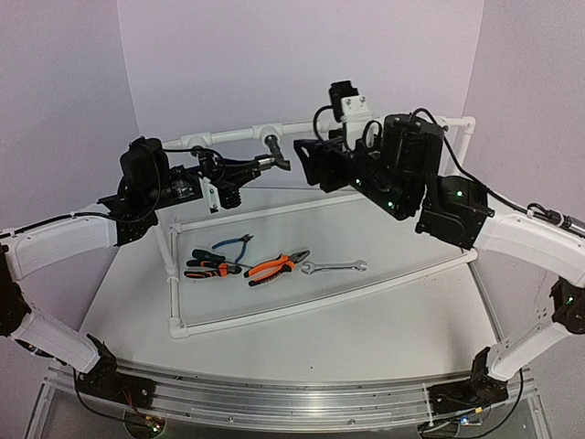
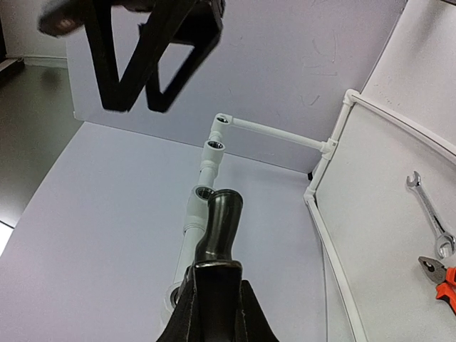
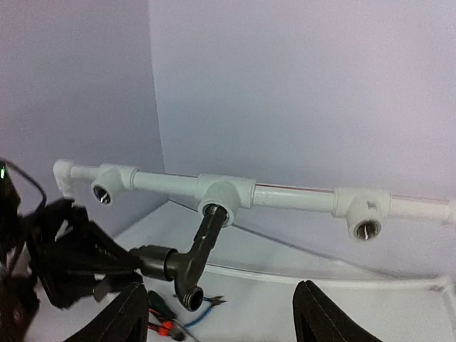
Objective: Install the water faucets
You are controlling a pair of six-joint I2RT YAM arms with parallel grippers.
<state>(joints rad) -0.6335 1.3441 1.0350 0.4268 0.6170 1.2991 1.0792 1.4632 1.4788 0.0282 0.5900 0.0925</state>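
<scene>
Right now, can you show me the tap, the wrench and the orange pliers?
tap (image 3: 178, 267): right wrist view, on its dark body.
wrench (image 1: 335, 267): top view, middle of its shaft.
orange pliers (image 1: 267, 271): top view, on a handle.

We count two arms, the left arm (image 1: 64, 240) and the right arm (image 1: 535, 240), and two grippers, the left gripper (image 2: 214, 285) and the right gripper (image 3: 222, 313). There is one dark faucet (image 3: 178, 263) and one silver wrench (image 1: 335, 267). Pliers come to three pairs: the orange-handled pliers (image 1: 274, 267), the black-and-orange pliers (image 1: 208, 266) and the blue-handled pliers (image 1: 234, 245). We see one table (image 1: 366, 329) and one white pipe frame (image 1: 320, 297) with several tee fittings on its top pipe.
</scene>
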